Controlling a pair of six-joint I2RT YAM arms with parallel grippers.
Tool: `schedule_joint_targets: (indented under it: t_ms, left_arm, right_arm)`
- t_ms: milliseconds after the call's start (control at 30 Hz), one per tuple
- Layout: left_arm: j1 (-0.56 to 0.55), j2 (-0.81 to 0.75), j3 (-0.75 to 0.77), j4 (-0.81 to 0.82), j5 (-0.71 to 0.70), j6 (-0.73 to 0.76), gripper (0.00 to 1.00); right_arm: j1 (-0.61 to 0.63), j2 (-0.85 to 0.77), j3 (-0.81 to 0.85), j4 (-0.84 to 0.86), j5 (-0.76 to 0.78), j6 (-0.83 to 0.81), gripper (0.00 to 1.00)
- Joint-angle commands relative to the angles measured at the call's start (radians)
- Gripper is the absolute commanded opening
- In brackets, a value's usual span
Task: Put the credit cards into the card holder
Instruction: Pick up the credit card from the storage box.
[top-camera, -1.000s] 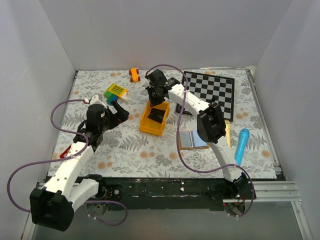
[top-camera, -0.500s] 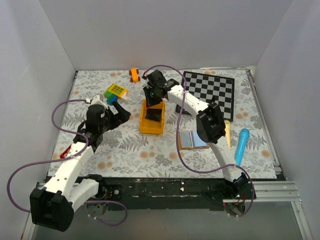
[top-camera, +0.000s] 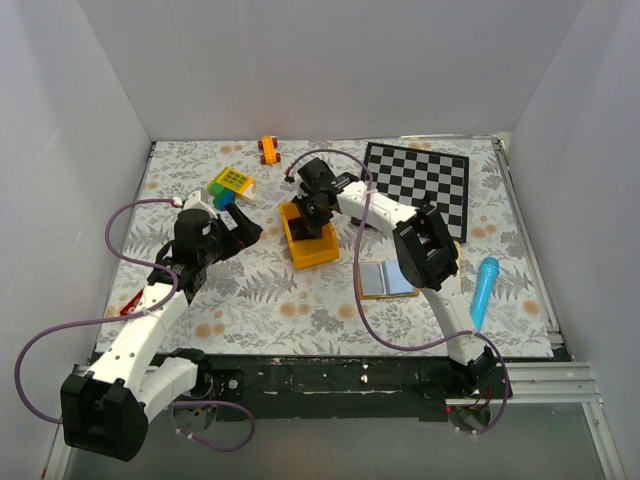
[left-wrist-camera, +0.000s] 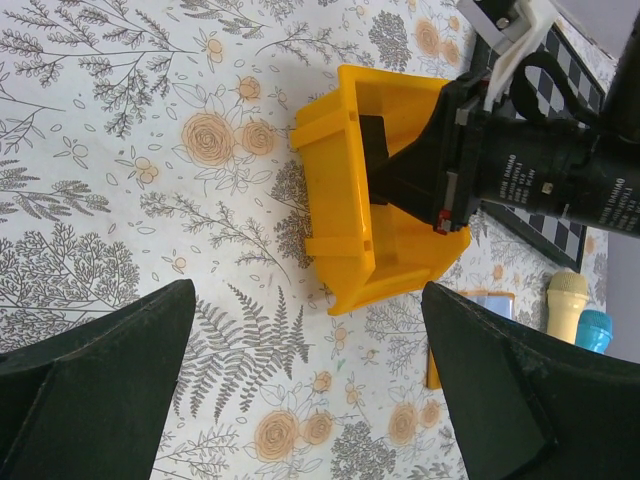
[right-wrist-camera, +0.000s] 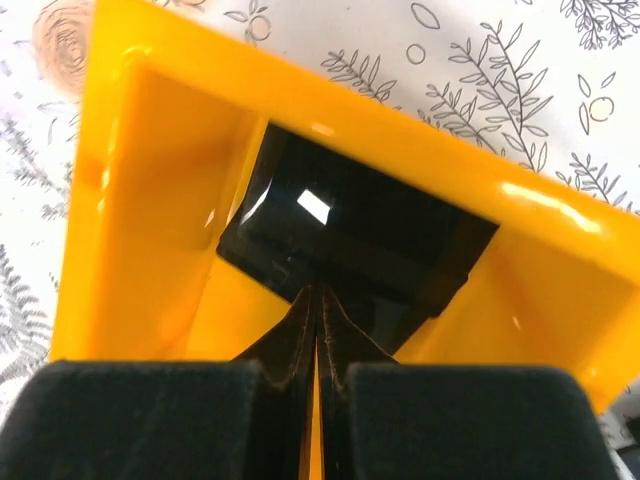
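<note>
Credit cards (right-wrist-camera: 335, 222) sit in the yellow bin (right-wrist-camera: 150, 200), half hidden behind right pincer (right-wrist-camera: 318, 292), tips together; we can't tell if one's pinched. Left pincer (left-wrist-camera: 308, 292) apart. Card holder (top-camera: 385, 278) open on worktop (top-camera: 250, 300).

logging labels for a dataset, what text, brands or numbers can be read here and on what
No text here reads clearly.
White print on the right arm's black wrist housing: too blurred to read.
Yellow-green block: grid marks only, too small to tell.
</note>
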Motion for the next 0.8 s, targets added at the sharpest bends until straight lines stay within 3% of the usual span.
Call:
schedule_joint_targets:
  t_ms: [0, 500, 767]
  left_arm:
    - [0.009, -0.007, -0.001, 0.009, 0.009, 0.013, 0.98]
    - [0.011, -0.008, -0.01, 0.006, 0.008, 0.013, 0.98]
    - [0.012, -0.016, -0.007, 0.0, 0.008, 0.013, 0.98]
  right_arm:
    - [0.003, -0.141, -0.034, -0.017, -0.059, -0.065, 0.03]
    - [0.032, -0.161, -0.043, -0.091, -0.172, -0.039, 0.01]
    - [0.049, -0.172, -0.058, -0.059, -0.327, 0.007, 0.01]
